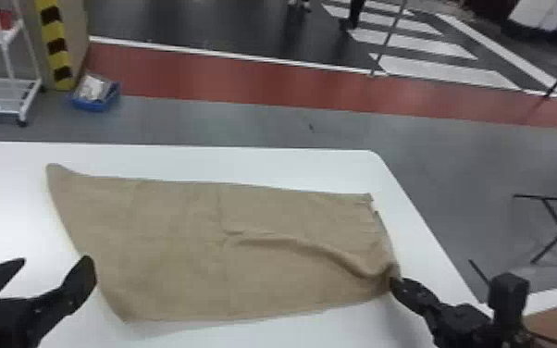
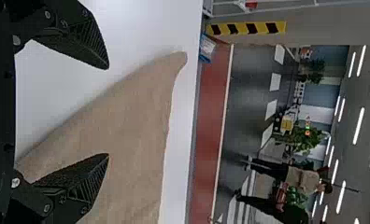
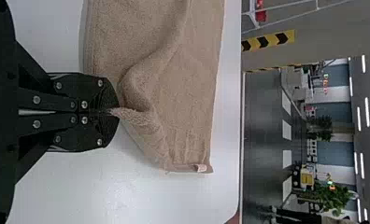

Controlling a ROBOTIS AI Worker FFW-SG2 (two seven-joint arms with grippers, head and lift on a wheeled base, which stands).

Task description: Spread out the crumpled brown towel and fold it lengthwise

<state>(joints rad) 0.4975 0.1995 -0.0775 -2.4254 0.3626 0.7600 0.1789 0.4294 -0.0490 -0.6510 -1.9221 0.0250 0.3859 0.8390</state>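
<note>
A large hall, perhaps a workshop: crosswalk markings (image 1: 444, 72), hazard stripes (image 1: 56, 45), ceiling lights (image 2: 358, 125).

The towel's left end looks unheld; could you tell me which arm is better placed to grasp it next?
Left, I'd judge: the left gripper is open beside that end of the towel, while the right gripper pinches the towel's right end.
</note>
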